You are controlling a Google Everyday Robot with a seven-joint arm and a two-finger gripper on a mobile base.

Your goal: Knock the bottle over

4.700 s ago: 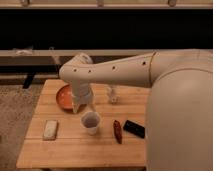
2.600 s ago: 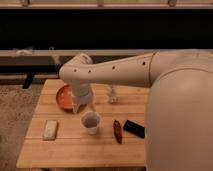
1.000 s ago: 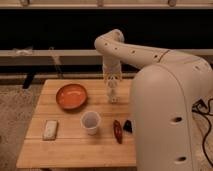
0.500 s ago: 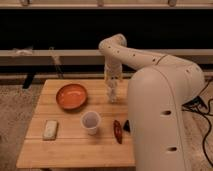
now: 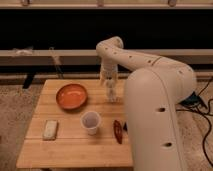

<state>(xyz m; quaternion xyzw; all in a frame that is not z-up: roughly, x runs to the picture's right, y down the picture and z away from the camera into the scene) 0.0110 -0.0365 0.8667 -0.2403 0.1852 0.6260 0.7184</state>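
Gripper (image 5: 109,80): pointing straight down over the back of the table (image 5: 75,150), right of centre, at the end of the arm (image 5: 150,65) that arches in from the right. Whether it is open or closed cannot be told. It holds nothing that can be made out.

Bottle (image 5: 111,93): upright on the table, directly beneath the gripper. Its top meets the gripper's lower end in the view; whether the two touch cannot be told. It stands right of the bowl, apart from it, and just left of the arm's large white body.

Bowl (image 5: 71,96): orange, round, on the back left part of the table, upright, nothing visible inside.

Cup (image 5: 91,122): translucent, upright, near the table's middle, in front of the bowl and the bottle, touching neither.

Block (image 5: 50,129): flat, white, rectangular, lying on the front left of the table, well apart from the cup.

Reddish-brown object (image 5: 118,131): long and narrow, lying right of the cup, close to the arm's body. What it is cannot be told.

Surroundings: carpet (image 5: 15,115) under the table, cables (image 5: 205,120) on the floor at right, a wooden rail (image 5: 50,52) behind, with dark space above it.
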